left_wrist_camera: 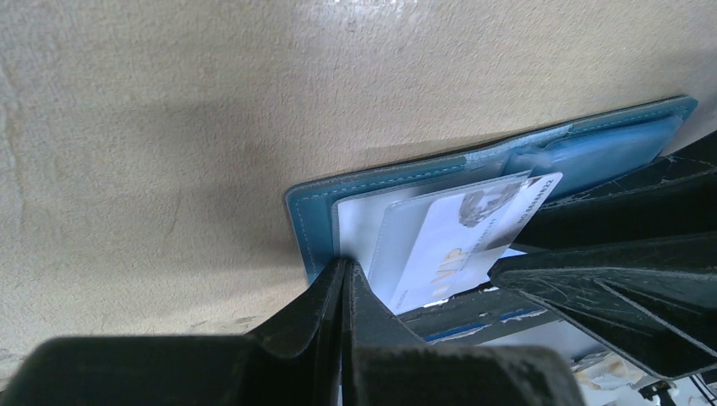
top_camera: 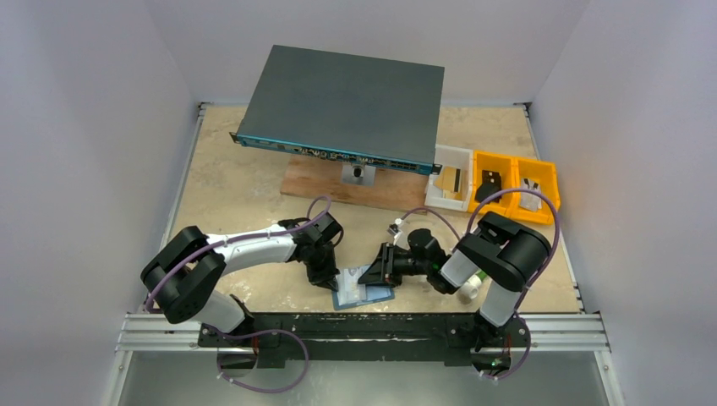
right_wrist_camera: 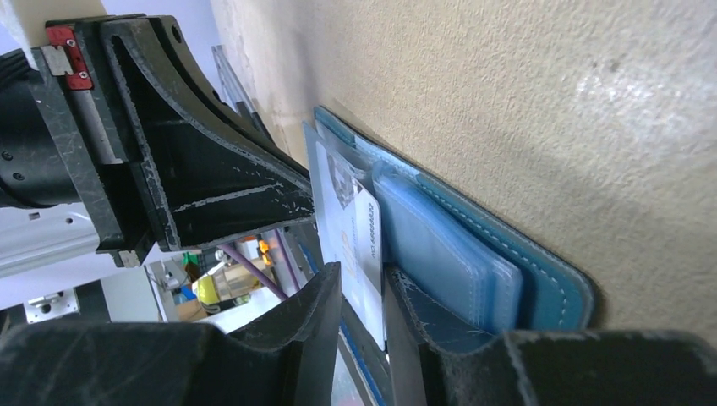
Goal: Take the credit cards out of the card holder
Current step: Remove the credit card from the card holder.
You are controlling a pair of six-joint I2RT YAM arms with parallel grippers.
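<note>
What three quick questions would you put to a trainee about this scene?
1. Fill in: the left gripper has its jaws ____.
2. The pale card sticking out of the card holder sits between the fingers of: A the left gripper, B the right gripper, C neither?
3. True or false: the card holder lies folded shut.
Key: 1 shut; 2 B; 3 false.

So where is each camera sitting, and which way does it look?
Top: high behind the robot, looking down at the table, grey box, left arm and right arm.
Left wrist: on the left arm, looking past its shut left gripper at the blue wallet.
Right wrist: on the right arm, its right gripper straddling a card.
Both wrist views share the wallet and card.
</note>
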